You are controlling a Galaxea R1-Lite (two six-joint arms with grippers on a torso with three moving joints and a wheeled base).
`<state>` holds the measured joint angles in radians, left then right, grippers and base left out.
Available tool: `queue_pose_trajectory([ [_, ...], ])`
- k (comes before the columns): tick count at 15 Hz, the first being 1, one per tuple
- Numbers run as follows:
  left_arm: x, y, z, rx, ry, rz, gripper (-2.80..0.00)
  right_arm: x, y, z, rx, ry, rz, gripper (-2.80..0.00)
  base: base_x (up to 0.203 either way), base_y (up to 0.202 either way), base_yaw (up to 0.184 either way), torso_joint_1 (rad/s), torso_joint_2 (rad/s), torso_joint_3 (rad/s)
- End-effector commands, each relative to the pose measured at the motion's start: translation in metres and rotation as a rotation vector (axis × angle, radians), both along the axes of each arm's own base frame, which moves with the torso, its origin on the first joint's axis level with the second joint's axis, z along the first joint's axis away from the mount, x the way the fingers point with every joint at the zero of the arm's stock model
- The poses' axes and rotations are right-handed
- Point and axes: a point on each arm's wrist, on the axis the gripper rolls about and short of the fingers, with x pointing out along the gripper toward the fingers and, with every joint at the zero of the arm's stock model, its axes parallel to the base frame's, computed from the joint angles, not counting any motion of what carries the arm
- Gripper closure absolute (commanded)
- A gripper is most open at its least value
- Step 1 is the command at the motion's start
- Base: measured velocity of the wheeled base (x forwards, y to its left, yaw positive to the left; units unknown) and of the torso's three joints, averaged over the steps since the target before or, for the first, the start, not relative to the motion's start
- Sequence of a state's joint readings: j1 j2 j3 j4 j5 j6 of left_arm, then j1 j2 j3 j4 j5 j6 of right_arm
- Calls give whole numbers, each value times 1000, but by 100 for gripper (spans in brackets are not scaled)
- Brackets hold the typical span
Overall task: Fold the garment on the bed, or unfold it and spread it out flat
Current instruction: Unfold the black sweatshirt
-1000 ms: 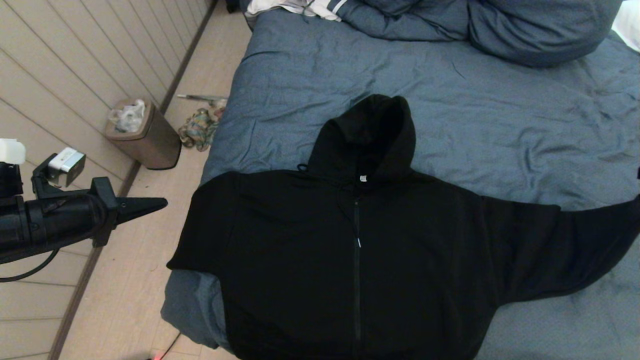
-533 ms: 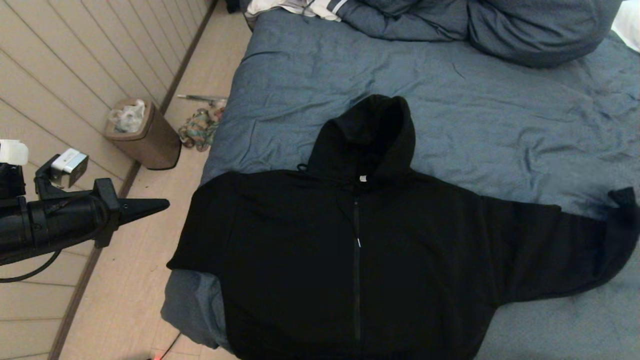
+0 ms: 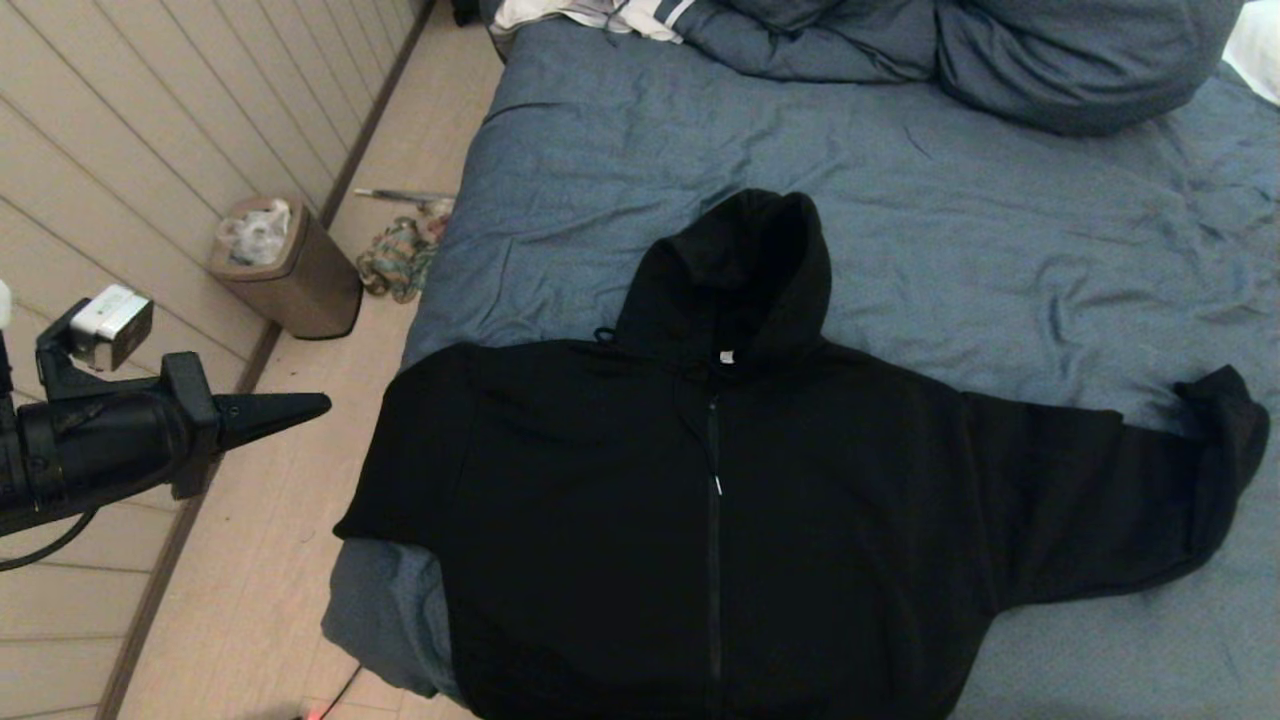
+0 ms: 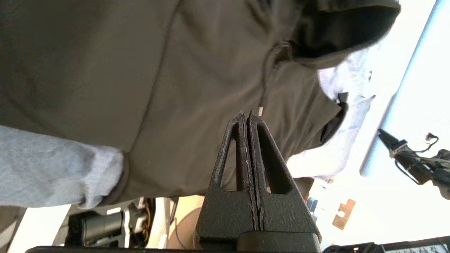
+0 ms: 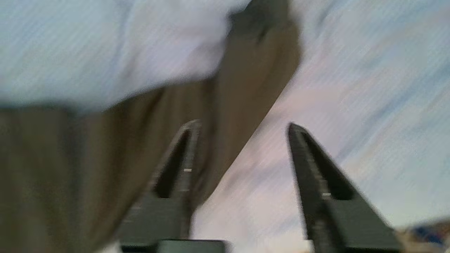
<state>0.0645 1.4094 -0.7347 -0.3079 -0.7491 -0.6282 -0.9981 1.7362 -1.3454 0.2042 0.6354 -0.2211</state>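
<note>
Garment (image 3: 700, 520) spread face-up across lower frame on bed (image 3: 1000, 230); left gripper (image 3: 300, 408) closed, empty at left edge; right gripper (image 5: 242, 126) open, empty; sleeve-folding likely next.

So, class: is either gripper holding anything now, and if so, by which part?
Nothing is held. The left gripper is shut on nothing, beside the bed; the right gripper is open, off the hoodie.
</note>
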Motion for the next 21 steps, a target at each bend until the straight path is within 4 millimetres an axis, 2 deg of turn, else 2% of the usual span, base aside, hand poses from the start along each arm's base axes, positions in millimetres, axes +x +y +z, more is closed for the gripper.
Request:
queue_pose_trajectory([
  [1,-8,-1,5,-2,-25,-3,0,-11,22,9,1,-1,18,0,0,0,0,0,0,0],
  [3,-6,-1,3,-4,-14,-8,0,9,38,-7,36,42,95,0,0,0,0,0,0,0],
  [5,-5,-3,1,-3,-8,-15,0,35,46,-34,76,133,126,0,0,0,0,0,0,0],
  [8,-4,-7,-3,-2,8,-34,0,67,36,-74,76,202,124,0,0,0,0,0,0,0],
  [10,-3,-9,-5,-2,15,-42,0,82,24,-96,47,202,106,0,0,0,0,0,0,0],
  [15,-2,-10,-8,-3,24,-47,0,96,13,-127,59,230,104,0,0,0,0,0,0,0],
  [17,-2,-11,-9,-2,25,-50,0,104,4,-137,2,226,59,0,0,0,0,0,0,0],
  [19,-2,-11,-10,-2,30,-51,0,94,-10,-135,-23,209,10,0,0,0,0,0,0,0],
  [21,-1,-11,-10,-2,33,-50,0,69,-34,-134,-34,208,-68,0,0,0,0,0,0,0],
])
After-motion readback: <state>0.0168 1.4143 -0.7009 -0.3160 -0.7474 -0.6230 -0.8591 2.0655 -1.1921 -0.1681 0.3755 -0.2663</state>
